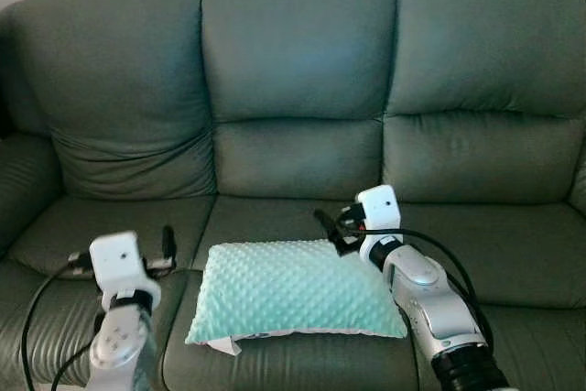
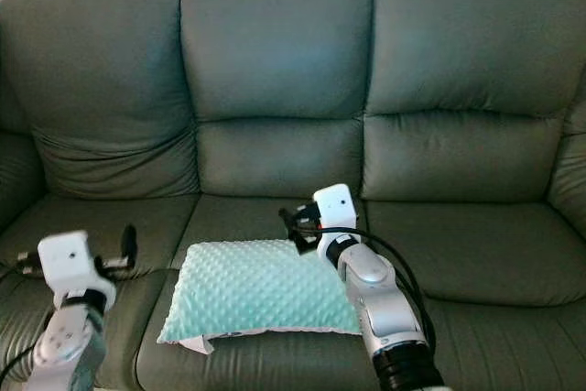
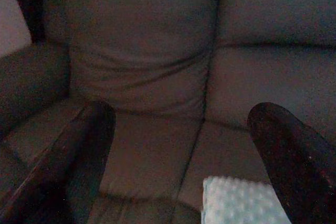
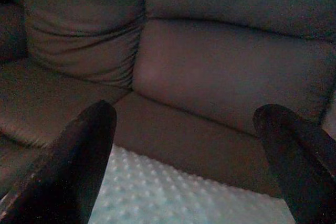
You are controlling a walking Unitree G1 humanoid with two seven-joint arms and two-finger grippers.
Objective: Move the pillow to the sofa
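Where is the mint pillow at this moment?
In the left eye view the pillow lies on the sofa's middle seat cushion, between the left gripper and right gripper.

Pillow (image 1: 293, 292) fills middle seat front; sofa (image 1: 476, 171) side seats free, backrest blocks behind.

evenly lit in both eye views, soft daylight, no glare, mild softness overall. faint shading in the sofa (image 1: 293, 135) creases and under the pillow (image 1: 293, 290). much dimmer and grainier in both wrist views, with near black fingers (image 3: 79, 156) blurred, out of focus at the edges.
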